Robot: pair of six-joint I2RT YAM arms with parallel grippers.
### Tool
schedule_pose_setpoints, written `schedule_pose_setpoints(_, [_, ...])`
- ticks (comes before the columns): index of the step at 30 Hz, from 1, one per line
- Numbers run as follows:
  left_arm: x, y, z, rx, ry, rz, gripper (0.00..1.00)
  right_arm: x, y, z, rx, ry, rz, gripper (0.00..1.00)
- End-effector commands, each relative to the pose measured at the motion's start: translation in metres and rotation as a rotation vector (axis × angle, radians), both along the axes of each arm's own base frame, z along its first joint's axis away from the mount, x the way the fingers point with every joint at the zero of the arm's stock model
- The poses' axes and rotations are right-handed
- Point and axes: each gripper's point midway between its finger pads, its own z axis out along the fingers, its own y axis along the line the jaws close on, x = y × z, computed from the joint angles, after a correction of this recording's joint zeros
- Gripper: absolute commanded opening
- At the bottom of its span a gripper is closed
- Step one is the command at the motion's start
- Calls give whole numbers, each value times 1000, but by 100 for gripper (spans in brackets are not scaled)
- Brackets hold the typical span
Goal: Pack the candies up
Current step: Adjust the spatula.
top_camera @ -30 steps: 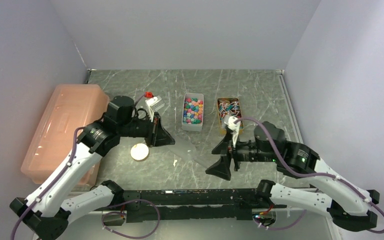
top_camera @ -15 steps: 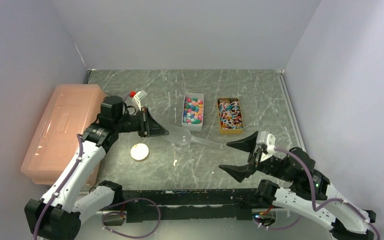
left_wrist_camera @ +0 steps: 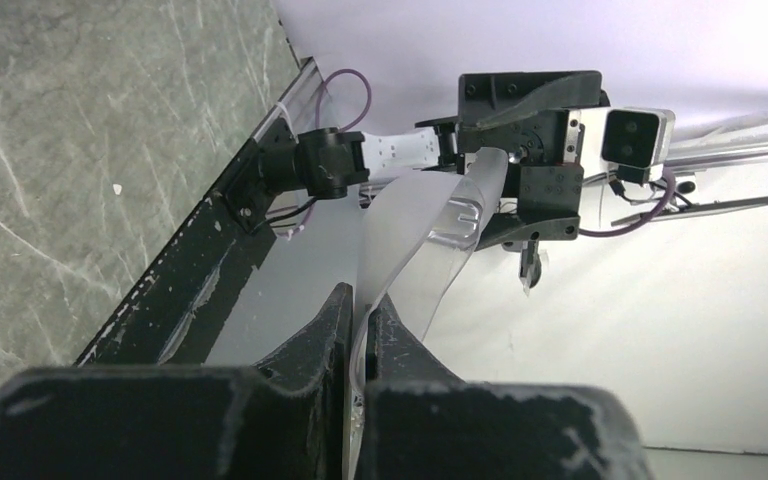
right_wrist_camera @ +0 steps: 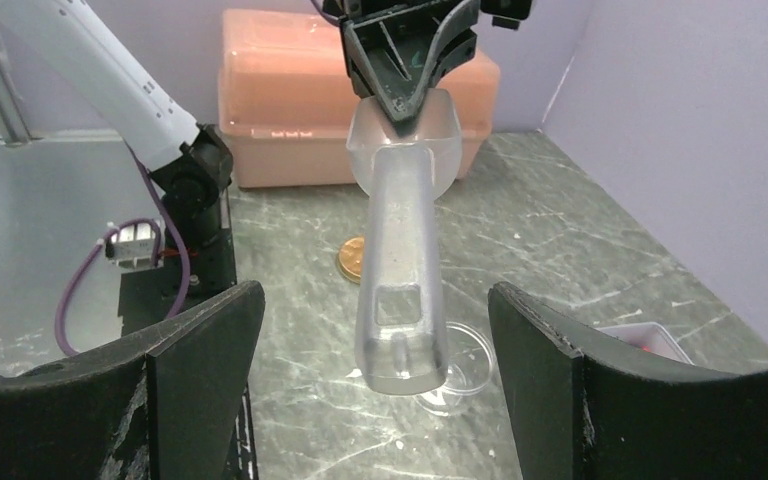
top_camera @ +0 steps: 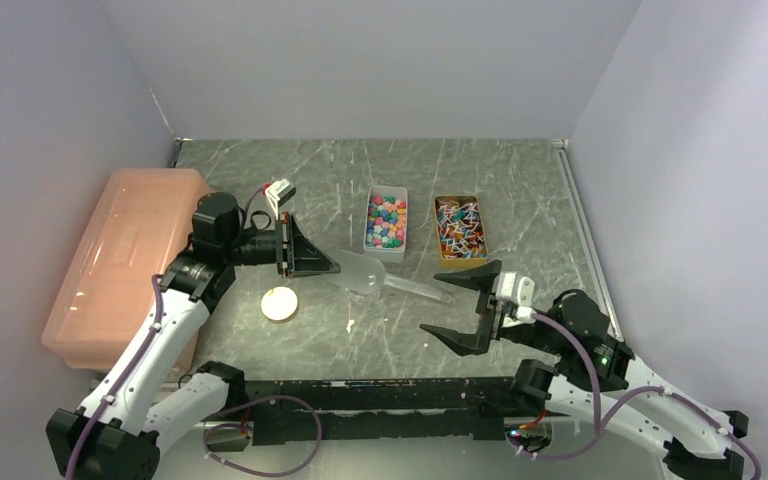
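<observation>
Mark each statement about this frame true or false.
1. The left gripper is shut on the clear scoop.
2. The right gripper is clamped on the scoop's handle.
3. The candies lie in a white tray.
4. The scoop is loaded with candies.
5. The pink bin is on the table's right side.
1. True: the left gripper pinches the bowl end of the clear scoop.
2. False: the right gripper is open, its jaws wide apart and clear of the handle.
3. True: the candies fill the white tray.
4. False: no candies show in the scoop.
5. False: the pink bin is on the left.
</observation>
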Motion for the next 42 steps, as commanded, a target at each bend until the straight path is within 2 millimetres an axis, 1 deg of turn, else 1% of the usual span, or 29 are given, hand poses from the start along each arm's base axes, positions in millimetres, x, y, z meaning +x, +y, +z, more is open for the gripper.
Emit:
schedule_pose_setpoints(1, [-18,3,31,-45,-73,-60,3,-10,1,49,121,-129,50,86])
schedule_pose_setpoints(5, [-21,4,30,-48,-71,-59,3,-12,5,61,155,-143,73,83])
schedule_pose_setpoints(8, [-21,3,28,-50,-61,-58,3,-11,11,63,150,-139,85,75])
schedule_pose_setpoints(11, [-20,3,27,-57,-52,-56,3,-12,16,66,151,-139,99,69])
schedule_pose_setpoints(15, [-20,2,29,-74,-46,-58,3,-10,19,67,142,-138,101,65])
schedule_pose_setpoints(19, [-20,2,29,-68,-45,-54,3,-10,21,69,141,-140,108,57])
schedule_pose_setpoints(21, [-19,3,29,-65,-41,-53,3,-11,22,69,143,-139,116,52])
schedule_pose_setpoints(24, [-19,3,28,-64,-36,-51,3,-13,23,70,148,-139,128,49])
schedule_pose_setpoints(28, [-18,2,26,-65,-28,-49,3,-11,26,68,140,-132,129,42])
schedule_pose_setpoints(31, [-17,2,27,-69,-27,-50,3,-11,28,66,128,-127,133,41])
schedule_pose_setpoints(35, [-16,2,28,-71,-31,-51,3,-10,29,64,125,-127,134,46])
schedule_pose_setpoints(39, [-17,2,29,-70,-32,-52,3,-10,30,63,124,-127,134,46])
schedule_pose_setpoints(40, [-17,2,29,-69,-34,-52,3,-10,30,63,126,-127,134,46])
schedule_pose_setpoints(42, [-17,2,29,-67,-32,-50,3,-10,30,64,132,-132,132,41])
